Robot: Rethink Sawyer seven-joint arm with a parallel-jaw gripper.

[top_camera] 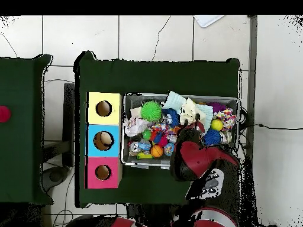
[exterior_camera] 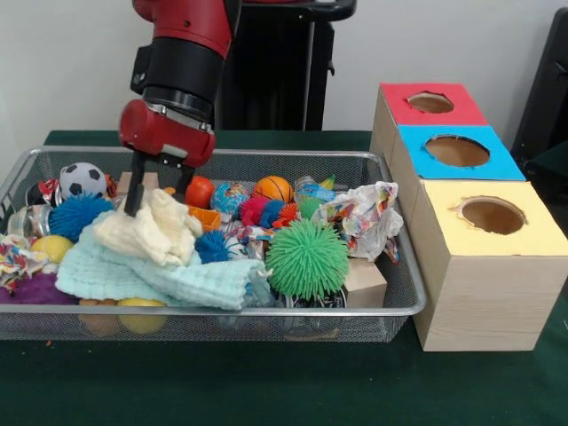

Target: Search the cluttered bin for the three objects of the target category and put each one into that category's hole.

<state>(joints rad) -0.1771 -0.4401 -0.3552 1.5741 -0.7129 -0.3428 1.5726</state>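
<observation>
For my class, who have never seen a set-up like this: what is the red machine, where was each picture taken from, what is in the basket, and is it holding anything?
The red machine is a robot arm; its end effector is the grasping part. One picture looks across the table at the robot, the other looks straight down. On the green table stands a wire bin full of balls, spiky toys such as a green spiky ball, and cloths. Beside it sits a wooden box with red, blue and yellow holes. The end effector's open fingers straddle a cream cloth; nothing is lifted.
</observation>
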